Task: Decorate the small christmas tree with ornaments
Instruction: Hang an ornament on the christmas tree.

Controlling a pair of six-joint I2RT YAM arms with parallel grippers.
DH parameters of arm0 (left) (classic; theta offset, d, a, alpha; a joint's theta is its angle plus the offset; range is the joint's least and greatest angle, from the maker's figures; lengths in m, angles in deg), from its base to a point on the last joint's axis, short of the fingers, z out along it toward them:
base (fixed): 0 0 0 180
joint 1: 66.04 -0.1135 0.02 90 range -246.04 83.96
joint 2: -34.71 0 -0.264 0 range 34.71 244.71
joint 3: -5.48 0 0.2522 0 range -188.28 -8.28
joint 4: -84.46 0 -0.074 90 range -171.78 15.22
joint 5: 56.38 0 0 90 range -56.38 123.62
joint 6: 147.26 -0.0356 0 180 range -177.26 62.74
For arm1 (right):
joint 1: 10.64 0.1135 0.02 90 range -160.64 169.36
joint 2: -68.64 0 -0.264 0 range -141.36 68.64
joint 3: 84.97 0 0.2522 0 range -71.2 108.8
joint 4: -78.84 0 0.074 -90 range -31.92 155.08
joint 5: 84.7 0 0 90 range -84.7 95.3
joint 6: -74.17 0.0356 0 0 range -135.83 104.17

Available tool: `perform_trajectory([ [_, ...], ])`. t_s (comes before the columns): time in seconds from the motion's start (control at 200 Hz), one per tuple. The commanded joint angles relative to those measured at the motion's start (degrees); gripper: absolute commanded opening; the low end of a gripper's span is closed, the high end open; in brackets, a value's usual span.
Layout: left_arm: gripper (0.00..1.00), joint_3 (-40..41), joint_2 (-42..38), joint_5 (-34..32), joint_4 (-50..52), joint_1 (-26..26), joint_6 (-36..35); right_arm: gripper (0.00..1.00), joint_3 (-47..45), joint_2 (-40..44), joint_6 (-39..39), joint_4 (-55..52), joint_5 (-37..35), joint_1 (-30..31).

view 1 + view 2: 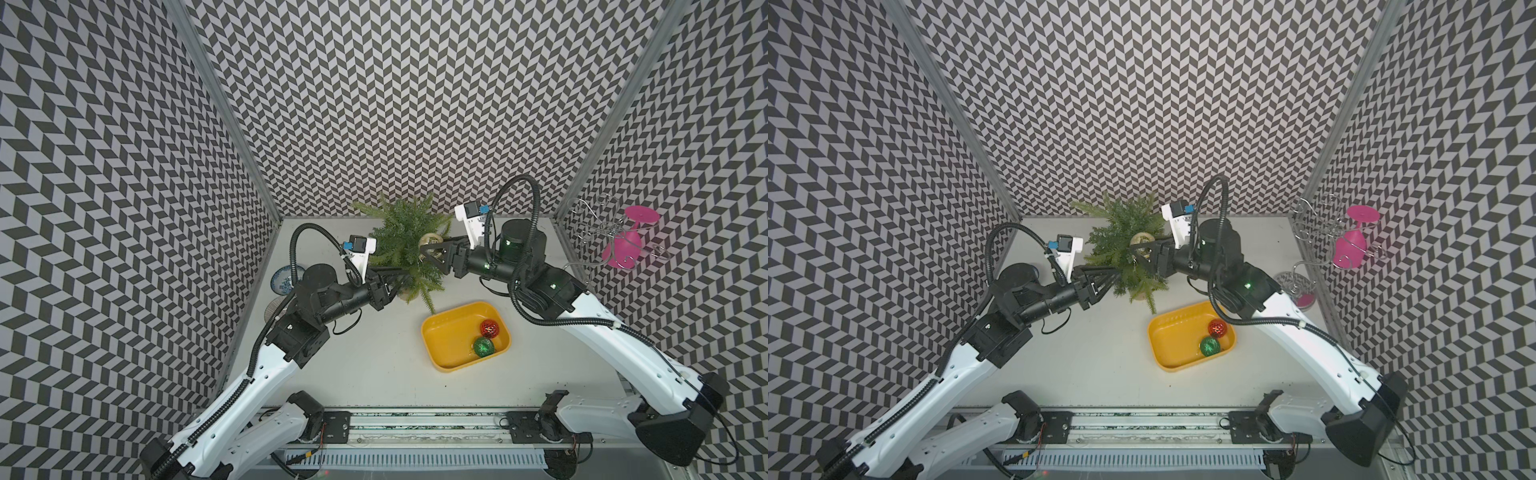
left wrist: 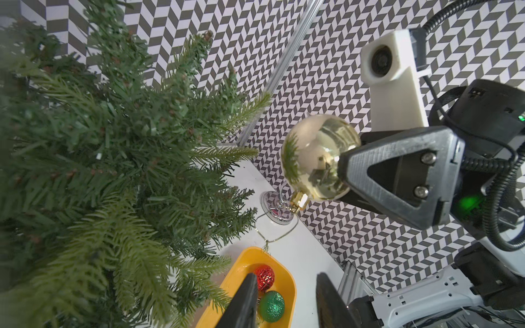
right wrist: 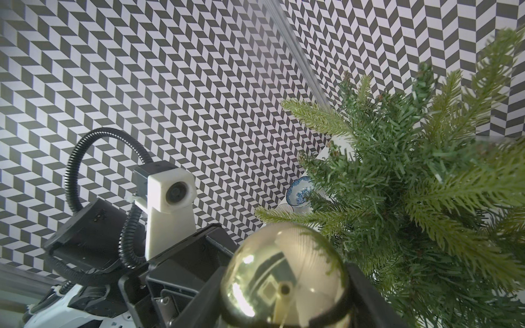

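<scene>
The small christmas tree (image 1: 405, 232) (image 1: 1125, 245) stands at the back of the table, and its branches fill much of the left wrist view (image 2: 113, 159) and the right wrist view (image 3: 426, 198). My right gripper (image 1: 426, 249) (image 3: 287, 301) is shut on the gold ornament (image 1: 430, 240) (image 1: 1141, 240) (image 2: 315, 153) (image 3: 284, 269), pressed against the tree's right side. Its string loop (image 2: 272, 233) hangs free. My left gripper (image 1: 405, 276) (image 2: 287, 301) is open and holds nothing, its fingertips among the lower left branches. The red ornament (image 1: 490, 328) (image 2: 264, 277) and the green ornament (image 1: 483, 347) (image 2: 272, 306) lie in the tray.
The yellow tray (image 1: 449, 332) (image 1: 1171, 336) sits in front of the tree, to the right. A pink goblet (image 1: 627, 241) hangs on a wire rack (image 1: 1291, 282) at the right wall. A blue-and-white bowl (image 1: 281, 279) sits at the left wall behind my left arm.
</scene>
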Motion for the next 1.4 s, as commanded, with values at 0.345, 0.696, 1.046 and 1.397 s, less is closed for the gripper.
perform_trajectory([
  [0.345,0.39,-4.16,6.05,0.92,-3.5,-2.01,-2.13,0.6,3.78,-2.75,-1.59,4.47,-2.37,-0.39],
  [0.696,0.39,-5.35,9.13,0.36,-4.15,-2.01,-2.37,0.6,2.8,-3.71,-1.67,5.61,-4.48,-2.54],
  [1.046,0.39,-6.37,11.11,0.14,-3.84,-2.03,-2.61,0.6,1.01,-3.96,-1.76,5.76,-5.65,-3.95],
  [1.397,0.4,-6.28,11.39,-0.32,-3.51,-1.97,-2.68,0.6,0.18,-5.22,-0.93,7.32,-2.76,-3.96],
])
